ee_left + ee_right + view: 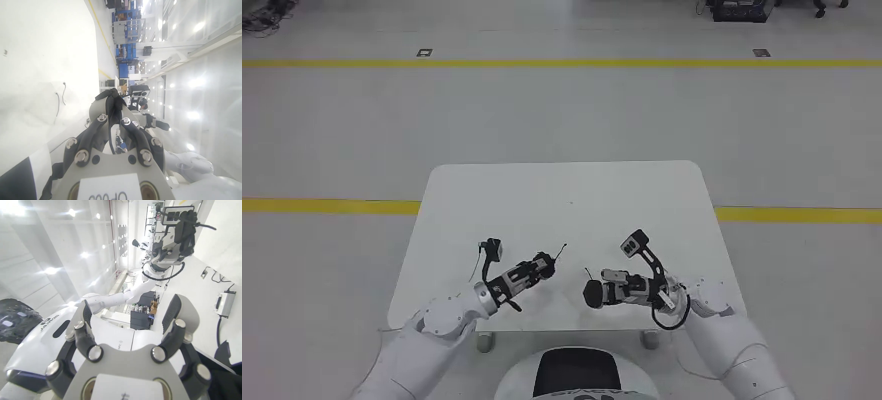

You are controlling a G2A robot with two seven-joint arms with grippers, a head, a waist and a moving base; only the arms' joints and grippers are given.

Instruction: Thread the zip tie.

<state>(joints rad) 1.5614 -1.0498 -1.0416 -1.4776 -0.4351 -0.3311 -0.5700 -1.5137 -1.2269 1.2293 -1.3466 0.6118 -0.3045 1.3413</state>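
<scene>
Zip tie (205, 226) is pinched in the left gripper (114, 96), right gripper (130, 300) gaping empty; threading seems unstarted, the free end to be grasped next.

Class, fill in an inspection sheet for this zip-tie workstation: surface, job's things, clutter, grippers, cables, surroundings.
Surface: white table.
Job's things: black zip tie, clamped, one end sticking out.
Clutter: loose black zip ties on the table.
Grippers: left gripper shut on the zip tie; right gripper open, holding nothing.
Cables: black cable loop at the right wrist; black leads on the floor.
Surroundings: yellow floor lines; grey box on the floor.
</scene>
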